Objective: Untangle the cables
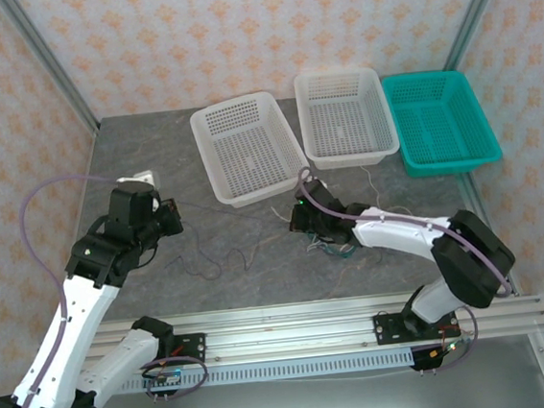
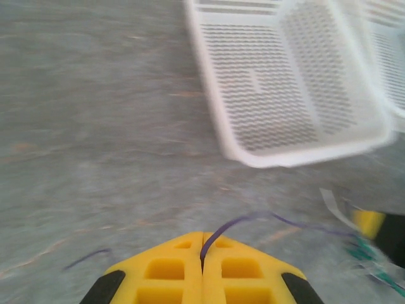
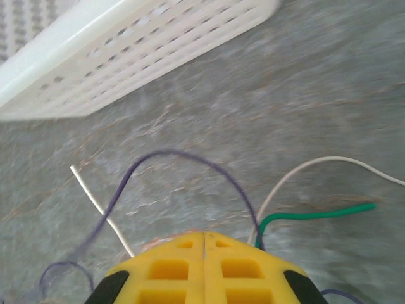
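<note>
white basket [image 2: 304, 154] blurred and cropped at top, purple cable [image 2: 243, 220] end hidden inside left end effector [image 2: 202, 239]

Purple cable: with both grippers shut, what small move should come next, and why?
Probably ease the left gripper slowly away from the right gripper. It is shut on the purple cable, which trails toward the right one, shut beside the white cable and green cable; gentle tension might show the crossings.

No legible text, label, brand mark, number or sign on any surface. Small blue board [image 1: 163, 376] at the left arm's base: markings too small to make out. Wallpaper [image 1: 236, 34]: floral pattern only, without lettering.
</note>
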### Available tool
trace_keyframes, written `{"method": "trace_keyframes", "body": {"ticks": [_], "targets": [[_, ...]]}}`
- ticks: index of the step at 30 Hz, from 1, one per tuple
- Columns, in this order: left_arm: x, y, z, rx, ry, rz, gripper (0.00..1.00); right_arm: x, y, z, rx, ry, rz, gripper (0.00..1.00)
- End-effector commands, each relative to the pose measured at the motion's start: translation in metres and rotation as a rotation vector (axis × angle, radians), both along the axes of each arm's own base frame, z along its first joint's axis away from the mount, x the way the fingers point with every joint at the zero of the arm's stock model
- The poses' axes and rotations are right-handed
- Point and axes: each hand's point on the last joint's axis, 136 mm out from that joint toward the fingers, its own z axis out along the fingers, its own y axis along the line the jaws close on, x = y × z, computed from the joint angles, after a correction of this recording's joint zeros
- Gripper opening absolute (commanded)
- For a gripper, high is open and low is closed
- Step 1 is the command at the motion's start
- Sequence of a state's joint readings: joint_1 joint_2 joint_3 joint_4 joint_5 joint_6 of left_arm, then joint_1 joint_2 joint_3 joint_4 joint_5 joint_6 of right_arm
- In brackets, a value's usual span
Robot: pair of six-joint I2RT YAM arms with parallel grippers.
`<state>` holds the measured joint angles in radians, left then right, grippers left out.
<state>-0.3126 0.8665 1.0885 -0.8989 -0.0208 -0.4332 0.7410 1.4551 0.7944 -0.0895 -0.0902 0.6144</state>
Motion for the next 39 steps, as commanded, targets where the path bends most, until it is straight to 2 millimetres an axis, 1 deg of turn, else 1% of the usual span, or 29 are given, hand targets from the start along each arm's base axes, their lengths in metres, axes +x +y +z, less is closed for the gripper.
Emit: {"method": "trace_keyframes", "body": {"ticks": [1,5,7,9,10,11,12,13,15,16,17,18,19,21,23,24,27,30,32,34,36,37,39], "targets": [[-0.013,0.063,0.009,0.175,0.032,0.265,0.0,0.006,-0.079,-0.006,-0.168,-0.006,-0.24,0.0],[-0.012,0.091,0.004,0.102,0.078,0.375,0.0,0.005,-0.16,-0.024,-0.239,0.046,-0.433,0.0],[-0.012,0.102,0.007,0.098,0.068,0.417,0.0,0.001,-0.191,-0.032,-0.255,0.078,-0.512,0.0],[-0.012,0.109,0.01,0.099,0.059,0.447,0.0,-0.003,-0.214,-0.038,-0.265,0.099,-0.567,0.0],[-0.011,0.112,0.012,0.099,0.058,0.461,0.0,-0.004,-0.222,-0.04,-0.273,0.106,-0.588,0.0],[-0.01,0.113,0.013,0.091,0.057,0.464,0.0,-0.003,-0.227,-0.042,-0.274,0.108,-0.593,0.0],[-0.007,0.111,0.016,0.074,0.049,0.454,0.0,-0.001,-0.226,-0.041,-0.26,0.102,-0.583,0.0],[0.001,0.101,0.019,0.03,0.028,0.401,0.0,0.003,-0.22,-0.041,-0.232,0.093,-0.559,0.0],[0.022,0.064,0.032,-0.109,-0.042,0.219,0.0,0.012,-0.199,-0.038,-0.138,0.084,-0.484,0.0],[0.03,0.04,0.044,-0.201,-0.088,0.106,0.0,0.015,-0.186,-0.037,-0.08,0.089,-0.444,0.0],[0.034,0.022,0.059,-0.275,-0.129,0.03,0.0,0.018,-0.175,-0.035,-0.03,0.095,-0.415,0.0],[0.035,0.013,0.073,-0.314,-0.163,-0.003,0.0,0.019,-0.168,-0.033,0.005,0.098,-0.397,0.0],[0.035,0.008,0.089,-0.331,-0.2,-0.026,0.0,0.02,-0.161,-0.031,0.034,0.104,-0.38,0.0],[0.032,0.005,0.122,-0.316,-0.273,-0.046,0.0,0.021,-0.152,-0.026,0.067,0.105,-0.362,0.0],[0.029,0.007,0.159,-0.281,-0.358,-0.046,0.0,0.019,-0.144,-0.019,0.082,0.099,-0.339,0.0],[0.029,0.009,0.171,-0.27,-0.384,-0.04,0.0,0.019,-0.142,-0.016,0.087,0.093,-0.332,0.0],[0.033,0.009,0.223,-0.264,-0.508,-0.059,0.0,0.015,-0.138,-0.009,0.101,0.085,-0.324,0.0],[0.046,-0.004,0.266,-0.299,-0.61,-0.136,0.0,0.012,-0.135,-0.002,0.118,0.077,-0.315,0.0],[0.059,-0.013,0.293,-0.332,-0.675,-0.18,0.0,0.01,-0.135,0.001,0.119,0.073,-0.317,0.0],[0.071,-0.022,0.315,-0.348,-0.728,-0.21,0.0,0.008,-0.136,0.0,0.118,0.079,-0.318,0.0],[0.085,-0.031,0.332,-0.353,-0.77,-0.239,0.0,0.007,-0.136,-0.001,0.113,0.086,-0.319,0.0],[0.093,-0.036,0.341,-0.354,-0.791,-0.257,0.0,0.006,-0.136,0.005,0.122,0.067,-0.316,0.0],[0.11,-0.044,0.352,-0.351,-0.823,-0.274,0.0,0.005,-0.136,0.007,0.123,0.065,-0.316,0.0]]}}
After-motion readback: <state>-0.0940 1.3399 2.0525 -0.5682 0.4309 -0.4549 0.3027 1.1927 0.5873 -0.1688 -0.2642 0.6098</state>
